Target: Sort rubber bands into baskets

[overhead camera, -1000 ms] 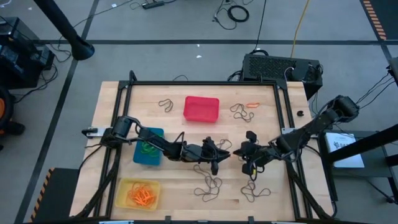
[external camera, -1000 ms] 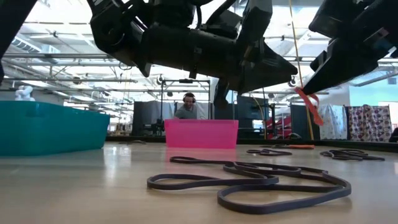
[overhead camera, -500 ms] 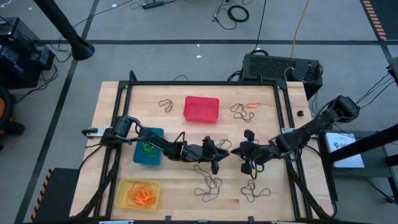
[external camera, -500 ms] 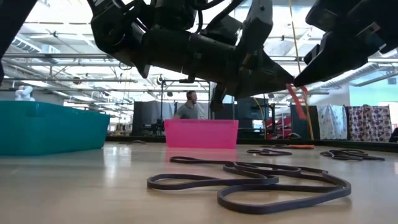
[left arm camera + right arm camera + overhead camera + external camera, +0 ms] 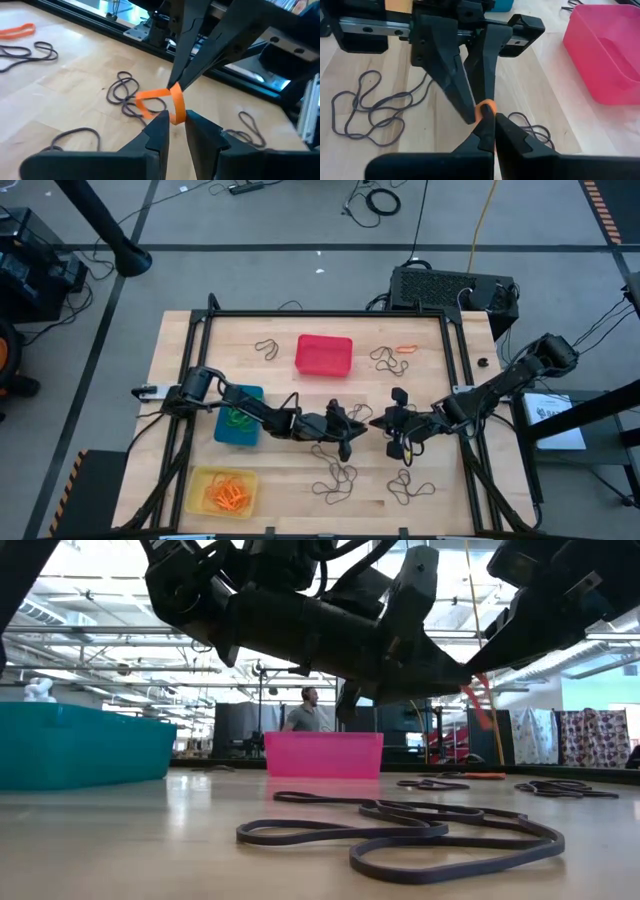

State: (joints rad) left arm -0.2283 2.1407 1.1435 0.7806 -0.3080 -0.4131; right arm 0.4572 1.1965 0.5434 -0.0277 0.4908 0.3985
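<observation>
A small orange rubber band [image 5: 170, 102] hangs over the middle of the table, and my right gripper [image 5: 490, 120] is shut on it. My left gripper [image 5: 177, 120] comes from the table's left and meets it tip to tip. Its fingers stand a little open, one on each side of the band's lower part. The red basket [image 5: 324, 354] stands at the far middle. At the left is the blue basket [image 5: 238, 416], with green bands in it. The yellow basket [image 5: 222, 492], near left, holds orange bands. Dark bands [image 5: 335, 480] lie loose on the wood. My right gripper pinches the top of the orange band's loop [image 5: 176, 91] between its two fingertips. The fingers slant down from the table's right. The band hangs below them as a short loop, clear of the table. My left gripper: I cannot tell whether its fingertips [image 5: 161, 122] touch the band.
More dark bands lie near right [image 5: 410, 485], far right [image 5: 385, 360] and far left [image 5: 265, 348]. One orange band [image 5: 406, 349] lies at the far right. A black frame [image 5: 330, 314] rims the table. A person [image 5: 305, 712] stands in the room beyond.
My right gripper has tipped and brought the hanging orange band toward the table's left, up to my left gripper's fingertips. My left gripper has tipped slightly. The band now sits between the left fingers; a second ago it hung apart from them.
</observation>
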